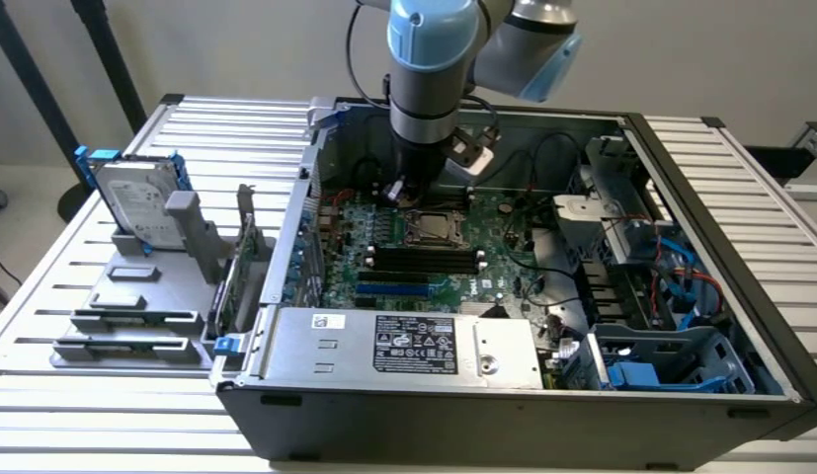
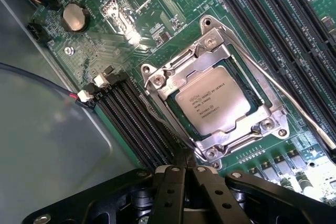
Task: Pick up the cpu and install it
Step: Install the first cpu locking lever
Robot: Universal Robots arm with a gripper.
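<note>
CPU (image 2: 212, 101) seated flat in its socket on the motherboard (image 2: 157, 14), silvery top with printed lettering facing up. Metal socket frame (image 2: 210, 43) rings it on all sides; thin retention lever (image 2: 283, 95) runs along one flank. In the exterior view the socket with its chip (image 1: 431, 229) sits mid-board inside the open computer case (image 1: 514, 415).

My tool (image 2: 184, 162) hangs just beside the socket frame's edge, fingers clenched together, nothing between them, not touching the chip. In the exterior view my arm (image 1: 428, 69) comes straight down into the case at about 12 o'clock from the socket.

Black memory slots (image 2: 136, 124) lie just beside the socket. Coin cell battery (image 2: 74, 17) further off. Hard drive (image 1: 138, 207) stands upright in a grey holder on the slatted worktop (image 1: 65, 395), at 9 o'clock of the case.
</note>
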